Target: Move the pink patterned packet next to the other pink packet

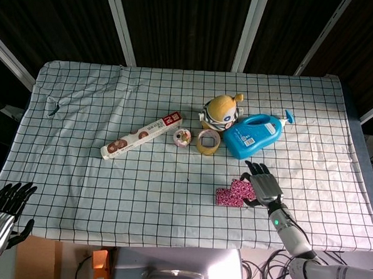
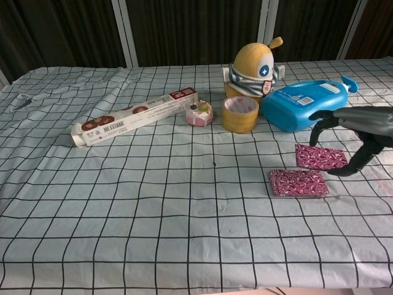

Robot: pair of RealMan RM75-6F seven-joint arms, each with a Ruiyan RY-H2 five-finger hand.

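Hovering my right hand with fingers spread, gripping nothing, I see one pink patterned packet just beneath it, the other pink packet lying just beside, nearer me.

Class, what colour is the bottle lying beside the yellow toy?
The bottle is blue with a blue pump cap; the chest view shows it best.
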